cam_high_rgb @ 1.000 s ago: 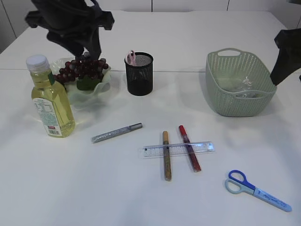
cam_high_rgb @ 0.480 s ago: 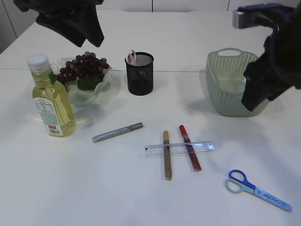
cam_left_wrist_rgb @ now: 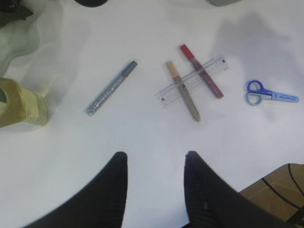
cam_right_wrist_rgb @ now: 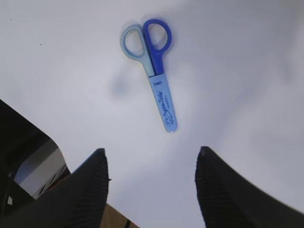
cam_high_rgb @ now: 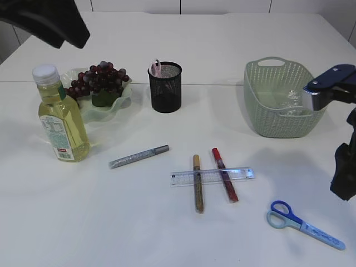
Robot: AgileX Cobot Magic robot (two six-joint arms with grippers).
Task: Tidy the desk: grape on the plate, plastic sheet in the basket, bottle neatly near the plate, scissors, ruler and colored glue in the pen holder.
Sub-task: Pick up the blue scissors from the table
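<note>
Dark grapes point(cam_high_rgb: 103, 78) lie on the pale green plate point(cam_high_rgb: 119, 103), with the yellow bottle point(cam_high_rgb: 60, 119) standing left of it. The clear plastic sheet point(cam_high_rgb: 289, 100) is in the green basket point(cam_high_rgb: 267, 119). The clear ruler point(cam_high_rgb: 240, 173) rests across the gold point(cam_high_rgb: 197, 192) and red point(cam_high_rgb: 228, 186) glue sticks; a silver glue stick point(cam_high_rgb: 138, 157) lies to their left. Blue scissors point(cam_high_rgb: 303, 224) lie at front right, seen ahead of my open, empty right gripper point(cam_right_wrist_rgb: 151, 154). High above the table, my left gripper point(cam_left_wrist_rgb: 156, 159) is open and empty. The black mesh pen holder point(cam_high_rgb: 165, 87) holds something pink.
My left arm point(cam_high_rgb: 50, 19) hangs at the top left corner, and my right arm point(cam_high_rgb: 342, 144) stands at the right edge, between the basket and the scissors. The table's near edge shows in both wrist views.
My left arm rose away from the plate toward the top left. My right arm swung from the basket down toward the scissors, its jaws narrowing slightly.
</note>
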